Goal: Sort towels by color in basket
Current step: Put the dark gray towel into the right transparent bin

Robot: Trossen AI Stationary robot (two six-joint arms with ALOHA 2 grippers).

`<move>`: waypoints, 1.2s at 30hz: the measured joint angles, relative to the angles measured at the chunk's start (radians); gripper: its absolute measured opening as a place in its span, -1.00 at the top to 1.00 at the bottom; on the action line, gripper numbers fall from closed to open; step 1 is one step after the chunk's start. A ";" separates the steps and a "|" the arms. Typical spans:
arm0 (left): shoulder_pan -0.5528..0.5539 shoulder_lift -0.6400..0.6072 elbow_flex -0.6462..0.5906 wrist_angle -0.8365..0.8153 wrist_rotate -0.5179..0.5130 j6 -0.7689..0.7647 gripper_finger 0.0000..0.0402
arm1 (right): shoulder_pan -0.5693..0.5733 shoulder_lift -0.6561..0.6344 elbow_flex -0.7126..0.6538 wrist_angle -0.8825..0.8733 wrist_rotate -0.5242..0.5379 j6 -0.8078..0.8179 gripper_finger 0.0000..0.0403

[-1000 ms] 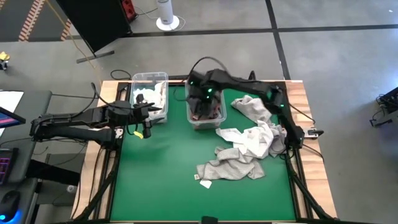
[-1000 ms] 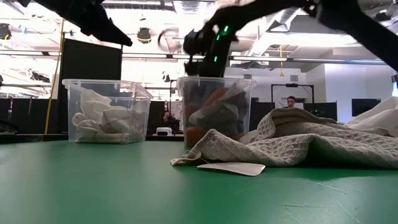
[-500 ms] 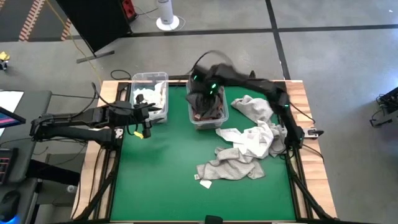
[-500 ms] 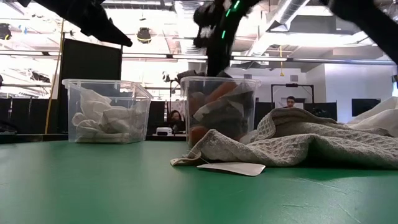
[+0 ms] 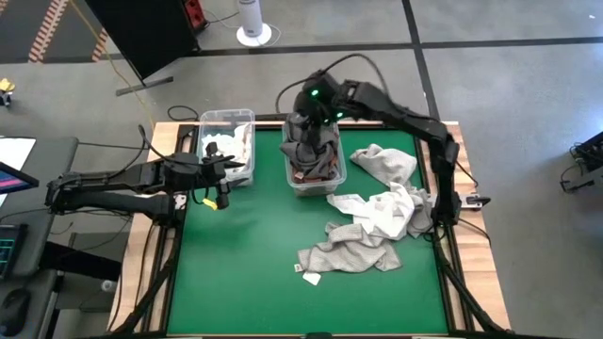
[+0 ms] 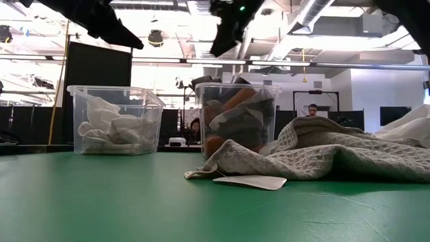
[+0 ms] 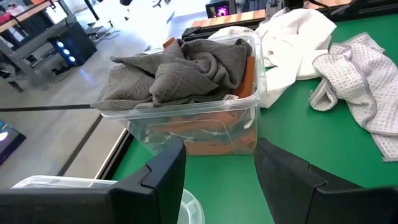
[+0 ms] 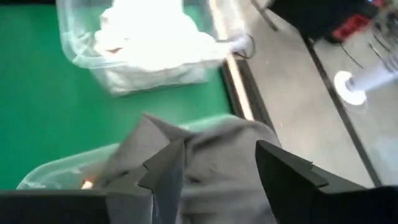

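Right tool (image 5: 306,121) now higher above the middle bin (image 5: 314,185), released, dark grey towel (image 7: 180,71) inside.

1. You have a grey concrete floor (image 5: 528,85) around the table.
2. A black panel (image 6: 99,91) stands behind.
3. Bright ceiling lights (image 6: 168,27) and pipes (image 6: 316,66) hang overhead.
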 joint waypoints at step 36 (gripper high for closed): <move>0.000 0.000 0.000 -0.003 0.000 0.013 0.09 | -0.026 0.117 0.000 -0.253 -0.058 0.008 0.12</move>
